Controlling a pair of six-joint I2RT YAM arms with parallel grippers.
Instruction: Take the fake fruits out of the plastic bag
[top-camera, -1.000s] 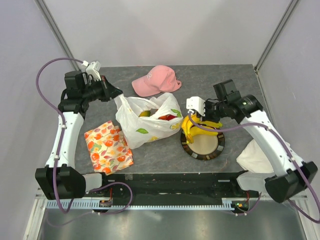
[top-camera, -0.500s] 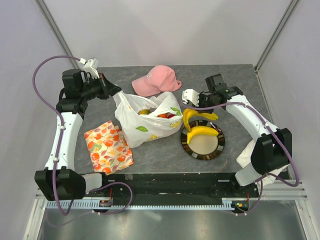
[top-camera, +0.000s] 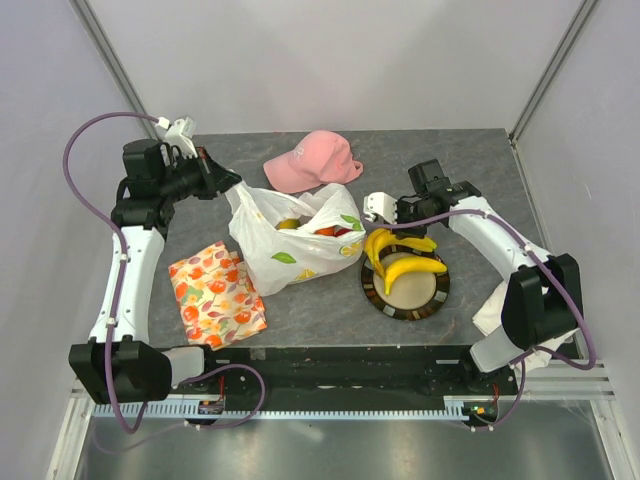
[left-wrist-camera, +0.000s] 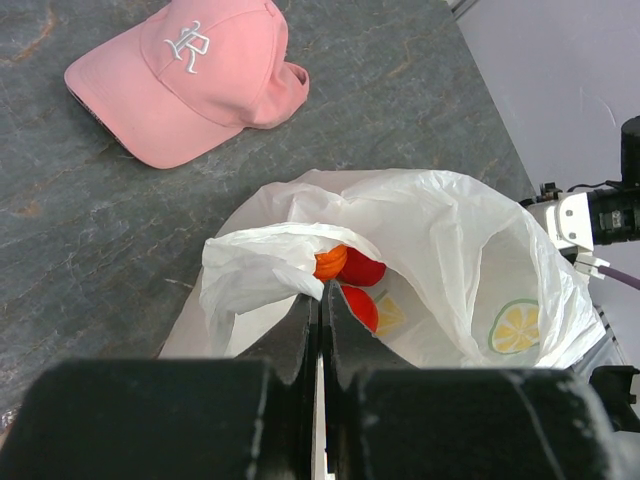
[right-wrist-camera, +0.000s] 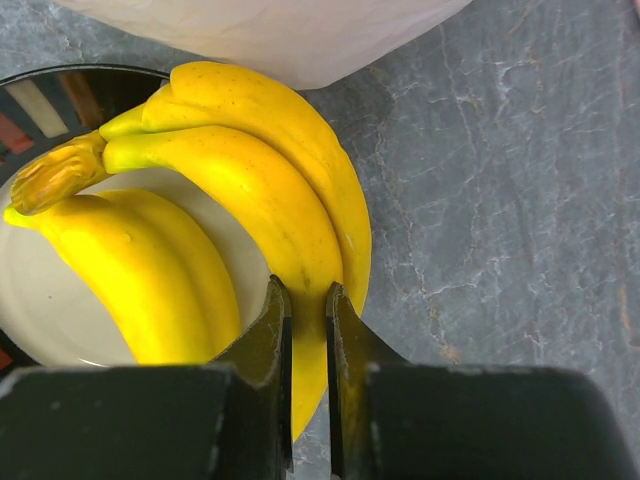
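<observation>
**Right gripper lowers held bananas onto plate**

Since half a second ago my right gripper (right-wrist-camera: 305, 290) has come lower and closer to the plastic bag (top-camera: 285, 250). The bananas (top-camera: 402, 260) have come down toward the plate (top-camera: 434, 298) with my right gripper, and my left arm has not moved.

Right fingers are nearly together with a thin slit between them. They hold the bunch of bananas, just beside the bag's side. Left gripper (left-wrist-camera: 320, 292) is clamped on the bag's rim, lifting it so the mouth gapes. The bag sits mid-surface (top-camera: 440, 160), between the flowered cloth (top-camera: 215, 292) and the plate, with the pink cap (top-camera: 312, 160) behind. Red fruits (left-wrist-camera: 360, 272) and an orange one (left-wrist-camera: 331, 262) show inside, right at my left fingertips.

Step in hand, my read: set the bananas down on the plate and let go, then go back in for the next fruit.
- Open the right jaws wide before reaching the mouth.
- Come in from above, over the rim, not through the side film.
- Keep the left pinch high and steady so the opening holds.
- Take the top red fruit across its middle. It is glossy and round, so it likely slips from a shallow pinch.
- Don't trap film with the fruit.
</observation>
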